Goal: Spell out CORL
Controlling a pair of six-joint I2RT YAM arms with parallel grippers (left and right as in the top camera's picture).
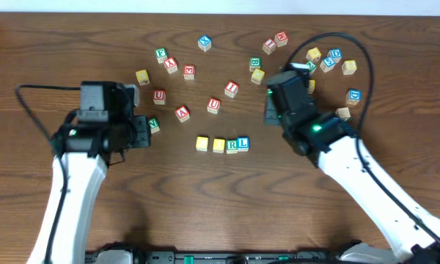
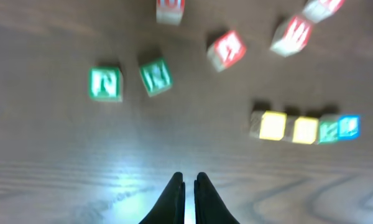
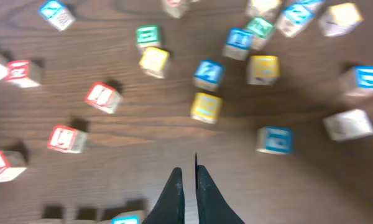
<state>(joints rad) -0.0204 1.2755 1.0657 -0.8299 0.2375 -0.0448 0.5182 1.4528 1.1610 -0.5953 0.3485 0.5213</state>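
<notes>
The table [image 1: 220, 205] is dark brown wood with clear grain, smooth, with a soft shine under the light. The cubes [image 1: 218, 145] look like pale wood with matt painted faces. The arm covers [image 1: 73, 183] are smooth white plastic; the fingers [image 2: 173, 200] are matt black.

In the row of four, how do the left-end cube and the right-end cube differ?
The left-end cube has a yellow top; the right-end cube has a blue one. The left-end cube's letter is unreadable; the right-end cube shows a white L. Both lie flat in one row.
</notes>
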